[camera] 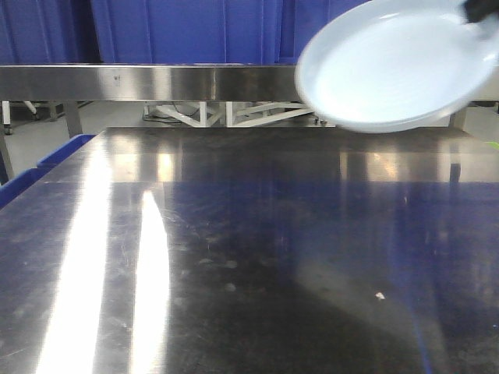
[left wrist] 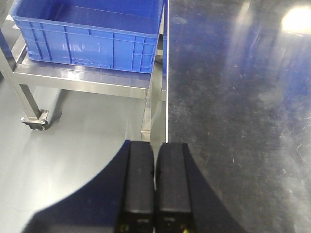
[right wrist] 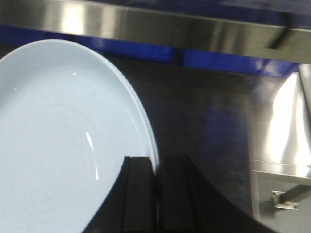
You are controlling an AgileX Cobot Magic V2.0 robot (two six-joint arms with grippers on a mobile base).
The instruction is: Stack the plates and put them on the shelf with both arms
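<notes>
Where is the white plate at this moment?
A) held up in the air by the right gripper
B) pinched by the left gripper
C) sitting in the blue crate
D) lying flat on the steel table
A: the right gripper pinches the plate by its rim, tilted above the table.

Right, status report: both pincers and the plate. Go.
Left pincer shut, empty, at table edge. Right pincer shut on plate rim; plate tilted, aloft. No obstruction seen.
</notes>
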